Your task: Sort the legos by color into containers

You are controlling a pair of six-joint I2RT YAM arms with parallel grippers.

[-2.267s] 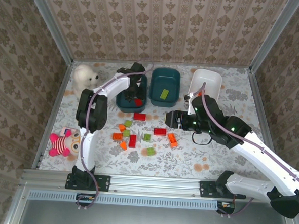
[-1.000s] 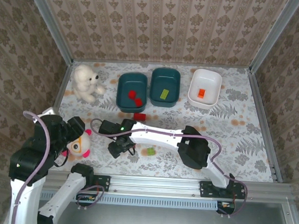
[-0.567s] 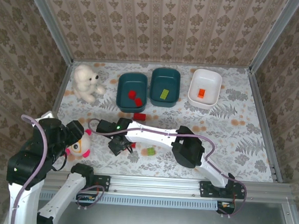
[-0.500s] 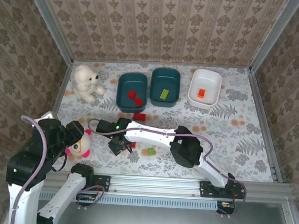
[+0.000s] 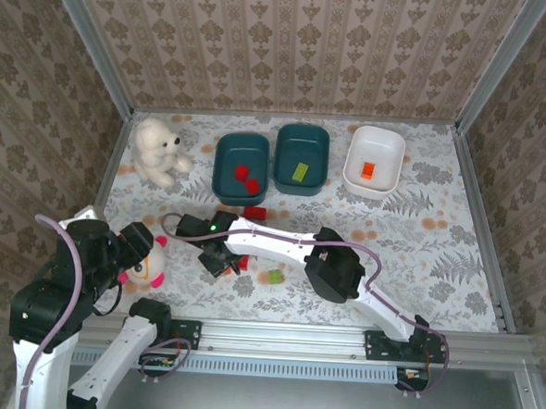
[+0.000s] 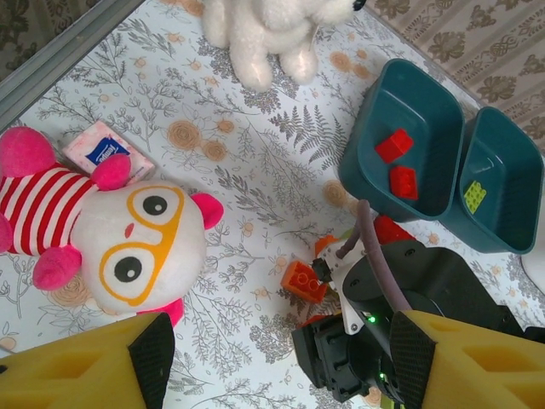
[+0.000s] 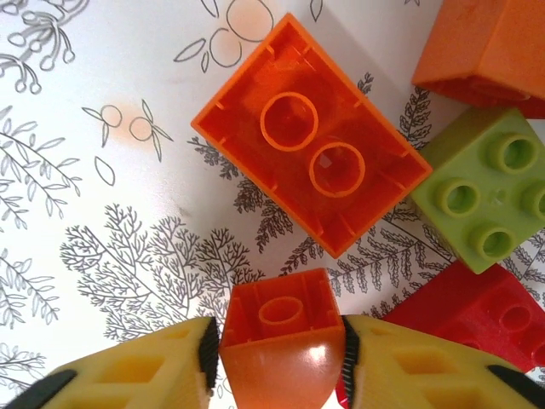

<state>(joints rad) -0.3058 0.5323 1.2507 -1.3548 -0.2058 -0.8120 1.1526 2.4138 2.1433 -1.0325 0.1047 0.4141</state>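
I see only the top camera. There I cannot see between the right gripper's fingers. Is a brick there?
Observer: Yes. The right wrist view shows the right gripper closing on a small orange brick, a finger on each side.
Operator: What lies just beyond it?
Observer: A larger orange brick, upside down, not touching it.
Operator: And the other arm?
Observer: The left wrist view shows the left gripper open, nothing between its fingers.

A teddy bear (image 5: 156, 151) sits back-left; a striped plush doll (image 6: 128, 243) lies beside a tissue packet (image 6: 102, 153).
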